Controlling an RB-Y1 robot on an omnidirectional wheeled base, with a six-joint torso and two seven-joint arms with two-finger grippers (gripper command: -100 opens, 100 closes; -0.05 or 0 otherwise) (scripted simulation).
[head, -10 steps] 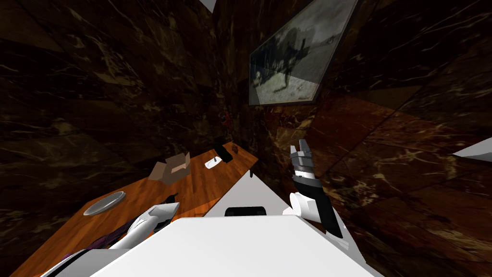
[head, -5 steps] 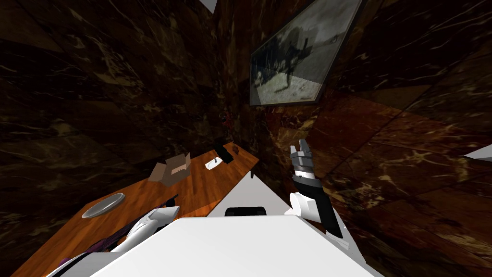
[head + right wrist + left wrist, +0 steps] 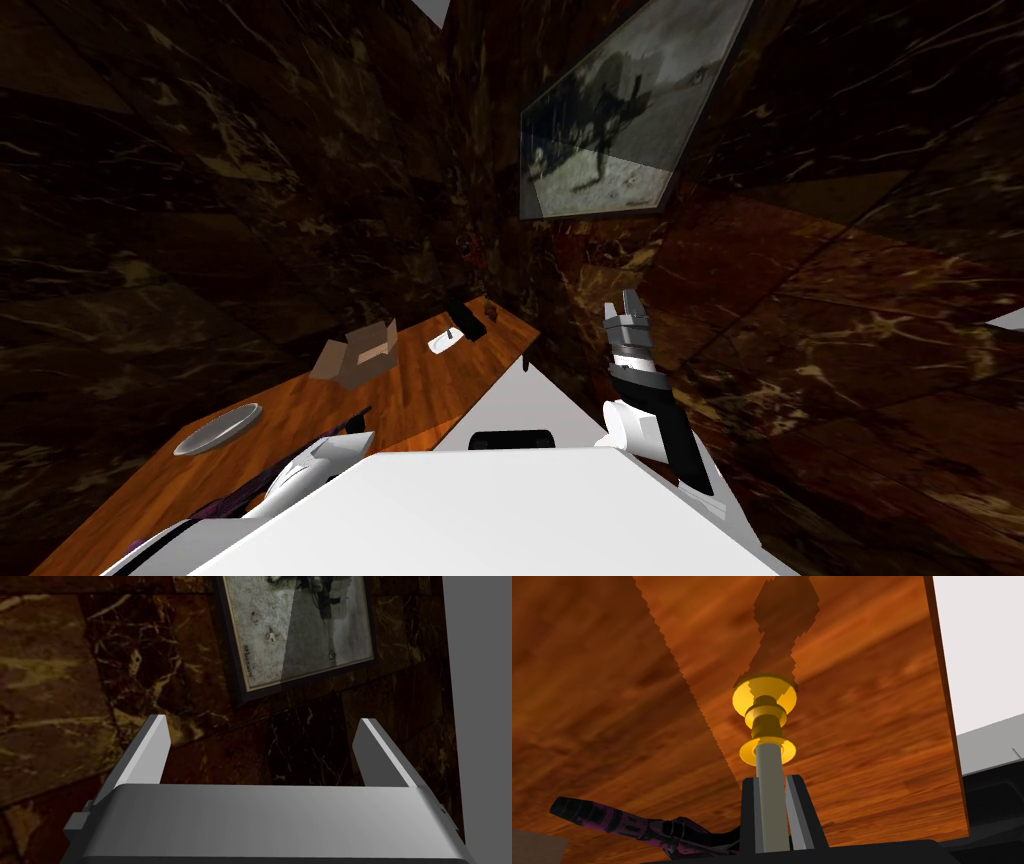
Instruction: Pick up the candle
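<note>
While I look down through the head camera, a long wooden table (image 3: 420, 385) runs along the dark marbled wall on my left side. On it I see a round grey plate (image 3: 217, 428) toward the near end and an open cardboard box (image 3: 355, 355) further along. Near the far end are a small white object (image 3: 442, 340) and a dark blocky one (image 3: 466, 318); I cannot make out what those two are. My left forearm (image 3: 315, 460) reaches low over the table's near edge, with a purple-and-black item (image 3: 235, 497) lying just beside it. The right gripper (image 3: 627, 305) is held up off the table, to the right of my chest, pointing toward the wall.

Through the left wrist camera, the left gripper (image 3: 773, 781) is pinching the candle (image 3: 770, 758), a plain grey stick. Both fingers (image 3: 798, 806) press against its sides at the free end. The candle's other end sits in a gold holder (image 3: 765, 711) with a collar disc, a ribbed neck and a wider base disc. That base meets the wooden top right where its shadow begins. I cannot tell whether it rests on the wood or hangs just above it. The purple-and-black item lies on the table close to the gripper's body.

Through the right wrist camera, the right gripper's two blades are spread wide apart.
</note>
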